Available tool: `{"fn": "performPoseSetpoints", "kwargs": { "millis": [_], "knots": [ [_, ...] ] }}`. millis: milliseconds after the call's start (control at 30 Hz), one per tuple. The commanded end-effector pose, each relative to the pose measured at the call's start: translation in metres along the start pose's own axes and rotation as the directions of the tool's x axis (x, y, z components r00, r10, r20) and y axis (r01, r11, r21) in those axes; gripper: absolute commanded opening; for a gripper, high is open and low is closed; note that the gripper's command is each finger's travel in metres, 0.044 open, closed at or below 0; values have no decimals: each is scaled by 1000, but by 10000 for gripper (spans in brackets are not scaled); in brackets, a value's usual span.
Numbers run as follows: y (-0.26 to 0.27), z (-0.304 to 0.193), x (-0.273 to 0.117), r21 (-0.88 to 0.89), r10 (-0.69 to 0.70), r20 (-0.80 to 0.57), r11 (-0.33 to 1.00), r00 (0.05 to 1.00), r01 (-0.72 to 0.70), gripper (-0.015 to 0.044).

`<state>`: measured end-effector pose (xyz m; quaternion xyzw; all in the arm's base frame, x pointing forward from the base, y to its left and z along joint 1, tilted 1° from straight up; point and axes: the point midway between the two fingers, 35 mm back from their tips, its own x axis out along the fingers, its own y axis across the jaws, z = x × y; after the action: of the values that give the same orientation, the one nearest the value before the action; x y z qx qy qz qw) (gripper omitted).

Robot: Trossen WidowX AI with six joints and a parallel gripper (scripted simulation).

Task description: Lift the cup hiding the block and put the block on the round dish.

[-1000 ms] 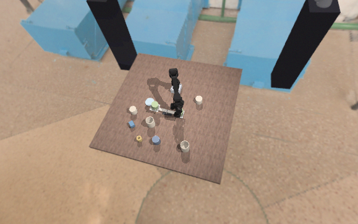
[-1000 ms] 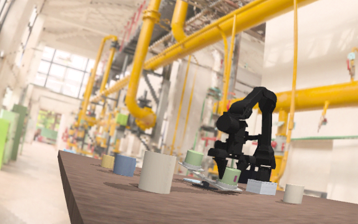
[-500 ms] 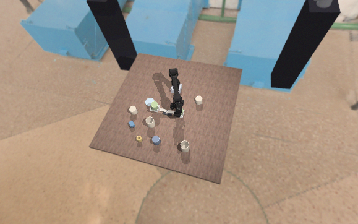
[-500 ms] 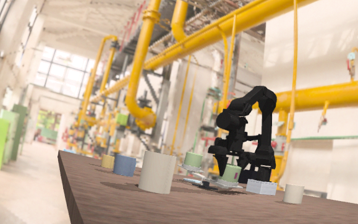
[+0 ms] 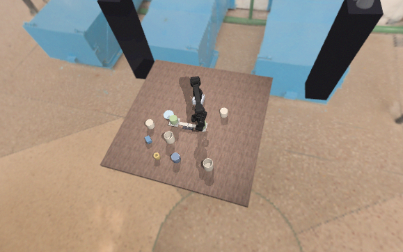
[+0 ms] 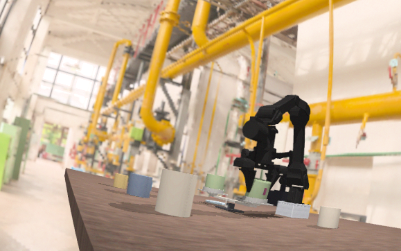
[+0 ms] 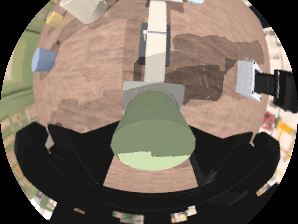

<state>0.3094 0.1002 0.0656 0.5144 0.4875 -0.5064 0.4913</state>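
The gripper (image 5: 200, 128) (image 6: 259, 185) (image 7: 152, 125) clasped the green cup (image 6: 260, 188) (image 7: 153, 135) on the balance (image 5: 186, 124) (image 6: 231, 200) (image 7: 156, 50); a sideways lift risked tipping the balance's other cup (image 5: 173, 120) (image 6: 215, 182).

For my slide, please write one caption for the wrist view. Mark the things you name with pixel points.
The gripper (image 7: 152, 125) holds a green cup (image 7: 153, 137) at the balance's end (image 7: 131, 92).

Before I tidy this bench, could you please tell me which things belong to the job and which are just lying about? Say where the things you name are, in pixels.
Job:
- gripped green cup (image 6: 259, 189) (image 7: 153, 135)
- other green cup (image 5: 173, 120) (image 6: 215, 182)
- balance (image 5: 185, 124) (image 6: 232, 200) (image 7: 156, 50)
- round dish (image 5: 168, 114)

Lying about:
- blue cylinder (image 5: 175, 157) (image 6: 139, 185) (image 7: 44, 60)
- yellow ring (image 5: 154, 157) (image 6: 120, 181) (image 7: 54, 19)
- small blue block (image 5: 148, 140)
- beige cups and cylinders
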Motion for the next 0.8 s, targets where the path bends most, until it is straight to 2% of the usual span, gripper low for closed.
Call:
{"fn": "performPoseSetpoints", "kwargs": {
  "millis": [0, 767],
  "knots": [
    [4, -2, -11, 5, 23, -10, 1000, 1000, -23, 0],
    [4, -2, -40, 5, 23, -10, 1000, 1000, -23, 0]
  ]
}}
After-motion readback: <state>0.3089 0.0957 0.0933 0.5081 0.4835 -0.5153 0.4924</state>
